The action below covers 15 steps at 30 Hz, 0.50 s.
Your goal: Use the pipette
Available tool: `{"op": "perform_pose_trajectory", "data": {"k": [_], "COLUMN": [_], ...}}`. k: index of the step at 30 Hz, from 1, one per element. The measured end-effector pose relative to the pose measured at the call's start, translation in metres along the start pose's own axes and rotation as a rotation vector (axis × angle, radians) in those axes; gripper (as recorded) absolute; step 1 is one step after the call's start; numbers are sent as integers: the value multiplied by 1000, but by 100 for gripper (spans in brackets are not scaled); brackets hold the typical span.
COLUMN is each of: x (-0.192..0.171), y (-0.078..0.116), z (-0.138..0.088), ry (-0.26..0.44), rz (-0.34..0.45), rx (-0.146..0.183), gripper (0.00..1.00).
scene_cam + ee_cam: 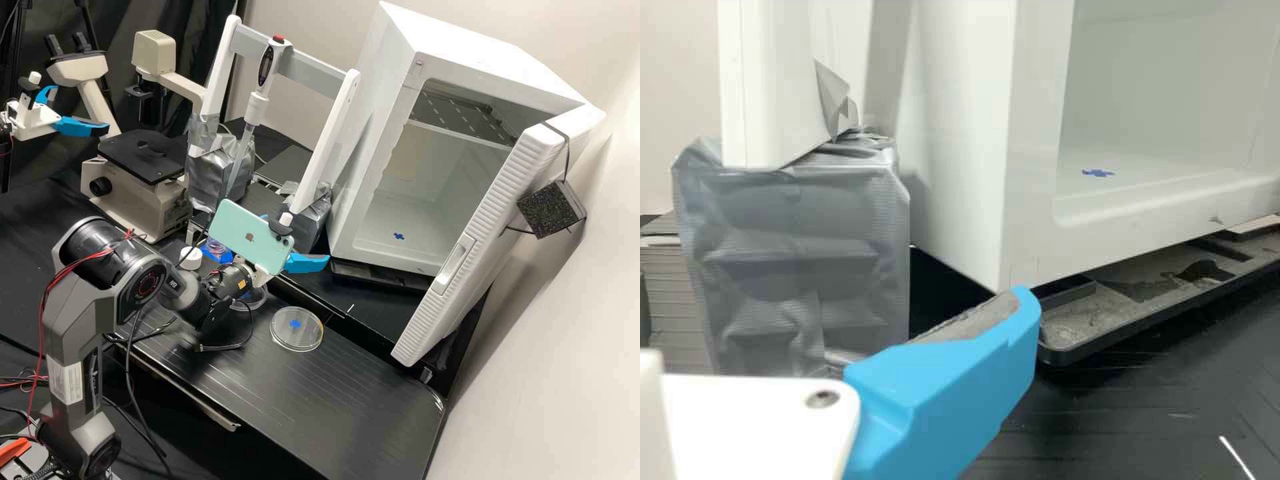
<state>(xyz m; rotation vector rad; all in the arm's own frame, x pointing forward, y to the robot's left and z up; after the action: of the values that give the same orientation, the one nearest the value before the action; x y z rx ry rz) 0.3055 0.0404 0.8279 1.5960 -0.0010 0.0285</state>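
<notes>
The white cabinet (383, 127) is standing far right, its door opening outward, probably for access. Left of it, the stand (313, 72) is holding the pipette (259, 103) tip-down — presumably keeping the handle reachable. Nearer, the gripper (299, 235) is hanging released, grasping nothing — and the dish (303, 337) is lying nearer still.

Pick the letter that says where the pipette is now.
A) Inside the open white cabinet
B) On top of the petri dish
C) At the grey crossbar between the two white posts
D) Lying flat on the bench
C: in the high view the pipette stands at the grey crossbar, its narrow end pointing down toward the bench.
</notes>
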Motion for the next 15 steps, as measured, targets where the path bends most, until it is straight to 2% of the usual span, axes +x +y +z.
{"op": "perform_pose_trajectory", "data": {"k": [9,13,15], "x": [-1,-14,-24], "y": [0,3,7], "z": [0,-1,-5], "ry": [0,5,16], "rz": [0,7,18], "rx": [0,3,19], "gripper": [100,100,100]}}
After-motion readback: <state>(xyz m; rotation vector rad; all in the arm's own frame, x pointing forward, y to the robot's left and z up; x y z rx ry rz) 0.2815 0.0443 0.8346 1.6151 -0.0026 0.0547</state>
